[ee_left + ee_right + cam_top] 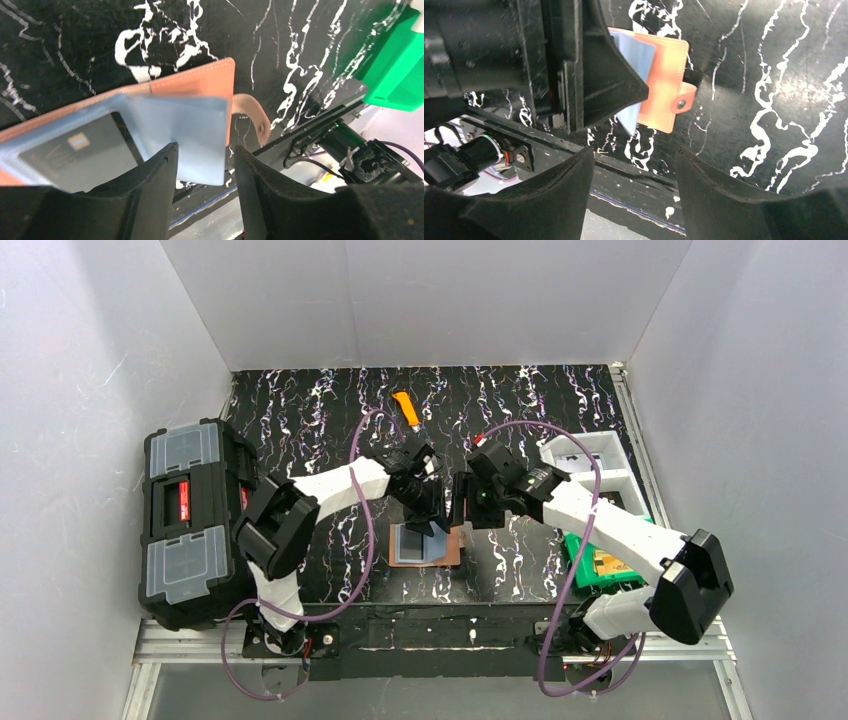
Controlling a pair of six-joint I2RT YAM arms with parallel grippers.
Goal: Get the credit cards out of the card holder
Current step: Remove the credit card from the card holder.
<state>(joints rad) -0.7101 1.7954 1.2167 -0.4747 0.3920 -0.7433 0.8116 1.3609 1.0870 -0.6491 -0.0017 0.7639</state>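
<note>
Left gripper [206,172] hangs right over the card holder [200,77], which lies open on the counter. Its jaws are apart, and the holder's pale blue inner flap stands up below the gap. Right gripper [631,192], also spread and empty, sits just to the right, so the left arm looks nearer for the pull.

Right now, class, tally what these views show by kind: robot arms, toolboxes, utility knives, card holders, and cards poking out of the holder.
Robot arms: 2, the left arm and the right arm
Toolbox: 1
Utility knife: 1
Card holder: 1
Cards poking out: 0
Total: 5
</note>
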